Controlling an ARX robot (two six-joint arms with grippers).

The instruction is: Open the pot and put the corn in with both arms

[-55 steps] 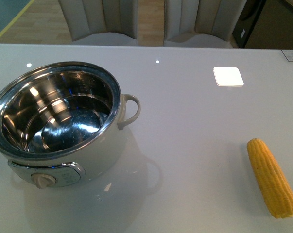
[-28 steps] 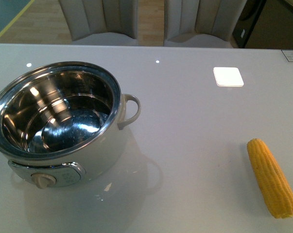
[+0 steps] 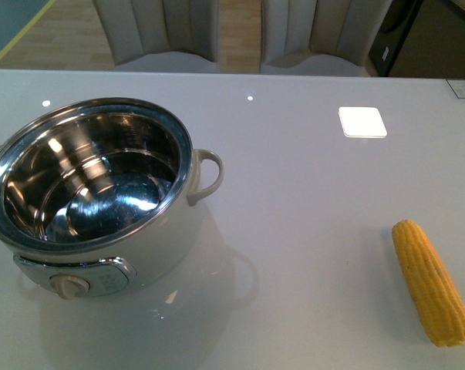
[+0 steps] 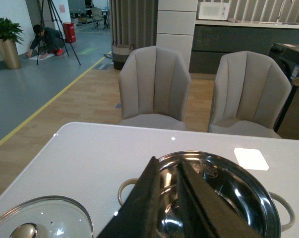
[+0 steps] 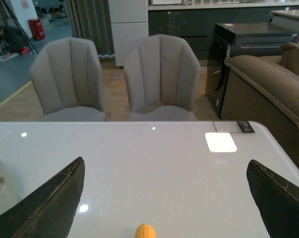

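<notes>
Across the glossy white table [image 3: 309, 208], the large round cream-white electric pot [image 3: 174, 231] stands at the left, uncovered, its shiny steel inside open to view and its beige dial [image 3: 69, 287] facing the robot. The round glass lid [image 4: 45, 218] lies flat on the table beside the pot, seen only from the left wrist. Well apart, toward the right near edge, the yellow husked corn cob [image 3: 432, 281] lies on its side. Over the pot's rim the left gripper [image 4: 167, 161] has its dark fingers drawn nearly together, clasping nothing. The right gripper [image 5: 165, 161] is spread wide; the corn's tip shows between its fingers, touching neither.
</notes>
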